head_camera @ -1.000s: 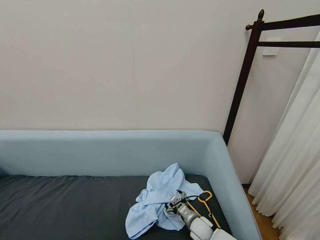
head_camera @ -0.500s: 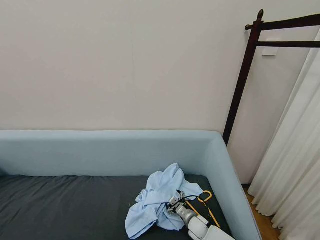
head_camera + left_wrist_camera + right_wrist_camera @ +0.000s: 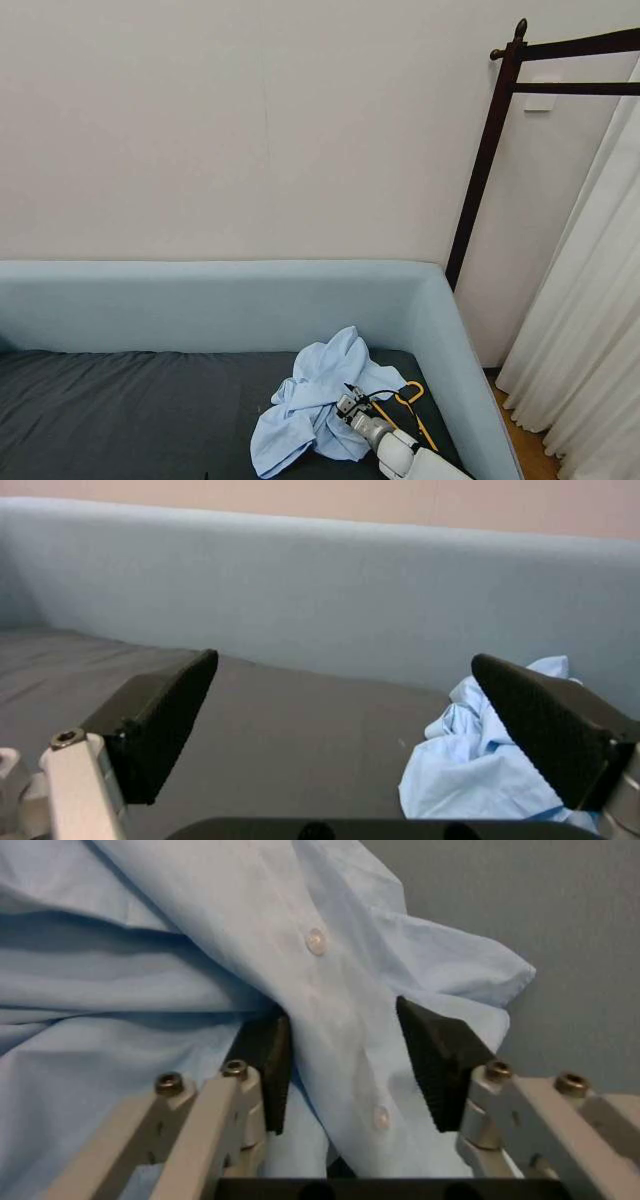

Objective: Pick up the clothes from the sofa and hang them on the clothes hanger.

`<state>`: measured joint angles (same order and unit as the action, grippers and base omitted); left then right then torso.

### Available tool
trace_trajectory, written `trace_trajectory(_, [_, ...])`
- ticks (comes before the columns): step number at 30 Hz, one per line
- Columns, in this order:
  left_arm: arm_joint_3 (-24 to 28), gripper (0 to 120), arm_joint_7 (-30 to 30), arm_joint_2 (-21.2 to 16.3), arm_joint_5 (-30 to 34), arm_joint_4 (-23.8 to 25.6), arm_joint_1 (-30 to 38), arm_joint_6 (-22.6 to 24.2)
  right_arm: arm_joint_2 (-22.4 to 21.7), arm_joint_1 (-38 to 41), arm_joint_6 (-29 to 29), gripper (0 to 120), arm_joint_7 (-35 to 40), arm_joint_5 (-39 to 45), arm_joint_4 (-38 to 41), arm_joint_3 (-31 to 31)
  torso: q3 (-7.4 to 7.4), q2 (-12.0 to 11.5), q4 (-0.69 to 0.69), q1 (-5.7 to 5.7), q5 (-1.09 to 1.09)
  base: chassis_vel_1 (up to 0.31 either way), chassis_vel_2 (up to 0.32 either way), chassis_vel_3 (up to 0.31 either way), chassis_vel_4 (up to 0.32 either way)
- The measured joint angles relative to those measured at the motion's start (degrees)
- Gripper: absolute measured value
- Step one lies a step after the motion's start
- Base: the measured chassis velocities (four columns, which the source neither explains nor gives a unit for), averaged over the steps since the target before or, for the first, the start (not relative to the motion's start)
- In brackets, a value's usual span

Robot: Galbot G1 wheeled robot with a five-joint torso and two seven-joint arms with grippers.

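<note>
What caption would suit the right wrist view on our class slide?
Right gripper straddling a fold of light blue shirt on the sofa.

The dark seat cushion lies bare on the left of the crumpled shirt, leaving open room on that side. The backrest closes the rear and the armrest the right. An orange hanger lies in the narrow gap between shirt and armrest. Beyond the armrest stand the rack post and the curtain.

Pale-blue shirt (crumpled) lies on sofa beside orange hanger.
</note>
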<state>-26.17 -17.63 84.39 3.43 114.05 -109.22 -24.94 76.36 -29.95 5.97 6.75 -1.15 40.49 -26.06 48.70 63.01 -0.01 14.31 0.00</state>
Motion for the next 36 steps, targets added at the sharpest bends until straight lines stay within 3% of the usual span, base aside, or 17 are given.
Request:
trace_trajectory(12, [-0.12, 100, -0.11, 0.10, 0.11, -0.11, -0.35, 0.00, 2.28, 0.75, 1.94, 0, -1.22, -1.13, -3.26, 0.93, 0.00, 0.00, 0.01, 0.00, 0.01, 0.000, 0.000, 0.000, 0.000])
trace_trajectory(22, [-0.12, 100, -0.20, 0.07, 0.09, -0.16, -0.08, 0.00, 1.21, 0.85, 2.38, 0, -1.48, -0.49, -1.68, -0.29, 0.00, 0.00, 0.00, 0.00, 0.01, 0.000, 0.000, 0.000, 0.000])
trace_trajectory(26, [-0.08, 100, -0.37, 0.08, 0.09, -0.32, 0.17, -0.07, -2.18, 1.02, 0.27, 0, 0.20, 2.84, 4.76, -1.83, 0.00, 0.00, 0.00, 0.00, 0.01, 0.000, 0.000, 0.000, 0.000])
trace_trajectory(30, [0.12, 100, -0.52, 0.00, 0.27, -0.54, 1.25, -0.09, -7.13, 2.30, -12.07, 0, 6.15, 15.47, 24.68, -0.61, 0.00, 0.00, 0.00, 0.00, 0.01, 0.000, 0.000, 0.000, 0.000])
trace_trajectory(31, [0.12, 100, -0.52, 0.00, 0.27, -0.54, 1.25, -0.09, -7.13, 2.30, -12.07, 0, 6.15, 15.47, 24.68, -0.61, 0.00, 0.00, 0.00, 0.00, 0.01, 0.000, 0.000, 0.000, 0.000])
trace_trajectory(36, [0.17, 100, -0.53, -0.20, 0.51, -0.08, 1.56, -0.05, -9.63, 8.20, -22.70, 0, 13.05, 26.11, 38.27, 2.03, 0.00, 0.00, 0.00, 0.00, 0.01, 0.000, 0.000, 0.000, 0.000])
